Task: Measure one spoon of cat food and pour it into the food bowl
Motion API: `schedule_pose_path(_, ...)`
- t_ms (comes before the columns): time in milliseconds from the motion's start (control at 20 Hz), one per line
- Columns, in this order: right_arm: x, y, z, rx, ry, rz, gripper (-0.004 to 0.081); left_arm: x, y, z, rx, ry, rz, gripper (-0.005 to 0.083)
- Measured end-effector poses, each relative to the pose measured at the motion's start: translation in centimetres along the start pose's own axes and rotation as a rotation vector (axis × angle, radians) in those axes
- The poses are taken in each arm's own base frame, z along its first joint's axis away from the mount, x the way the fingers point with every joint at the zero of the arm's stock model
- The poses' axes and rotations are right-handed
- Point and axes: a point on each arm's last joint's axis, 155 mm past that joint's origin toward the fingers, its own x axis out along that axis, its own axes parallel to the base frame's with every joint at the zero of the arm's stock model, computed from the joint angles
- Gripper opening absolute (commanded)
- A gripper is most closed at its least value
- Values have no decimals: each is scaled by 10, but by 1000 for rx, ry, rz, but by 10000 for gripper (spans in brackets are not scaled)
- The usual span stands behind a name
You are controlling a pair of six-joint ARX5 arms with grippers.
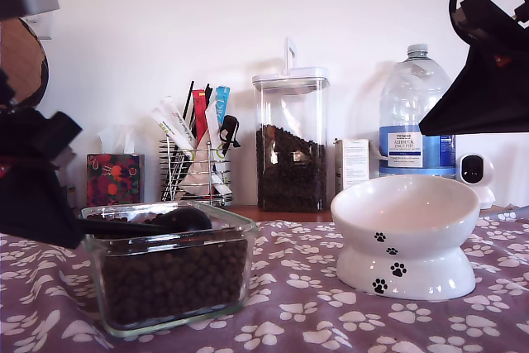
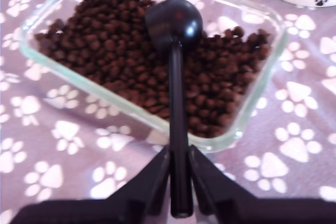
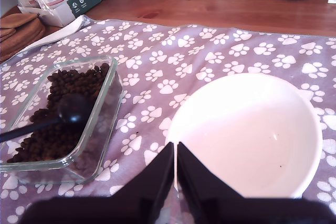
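My first gripper [image 2: 179, 153] is shut on the thin handle of the black spoon [image 2: 173, 22]. The spoon's round cup faces back-side up, just over the cat food [image 2: 105, 51] in a square glass dish [image 2: 252, 124]. At the exterior view's left, the same spoon [image 1: 178, 219] lies across the dish's rim [image 1: 240, 225]. The white food bowl [image 1: 405, 212] with paw prints stands empty at the exterior view's right. High above it hangs my second gripper [image 1: 430, 128]. It is shut on nothing [image 3: 176, 148], over the near rim of the bowl [image 3: 247, 129].
A purple paw-print cloth [image 1: 297, 295] covers the table. Behind it stand a clear canister of kibble [image 1: 289, 163], a water bottle [image 1: 416, 121], a wire rack of sachets [image 1: 194, 163], a tissue box [image 1: 114, 178] and a small white camera [image 1: 475, 171].
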Motion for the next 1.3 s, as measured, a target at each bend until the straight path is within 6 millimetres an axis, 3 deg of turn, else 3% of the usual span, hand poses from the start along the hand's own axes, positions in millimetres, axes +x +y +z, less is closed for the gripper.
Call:
schedule_pose_path(150, 0, 0, 0, 0, 0, 0, -13, -7, 9, 4, 25, 1, -1, -24)
schedule_pose_path(450, 0, 3, -1, 1, 3, 15, -13, -23, -8, 30, -34, -38, -200, -24)
schedule_pose_path(700, -7, 51, -8, 2, 41, 281, -13, -21, 5, 22, -28, 18, -247, -24)
schedule_pose_path(850, -16, 75, -13, 7, 70, 419, -13, -29, 9, 36, -49, 15, -297, -24)
schedule_pose_path(950, -20, 83, -17, 13, 88, 468, -13, -33, 11, 46, -74, 9, -339, -24)
schedule_pose_path(1200, -28, 95, -19, 14, 100, 545, -13, -27, 12, 26, -102, 115, -424, -24)
schedule_pose_path(1300, -28, 95, -19, 14, 100, 545, -13, -30, 14, 27, -64, 151, -432, -24)
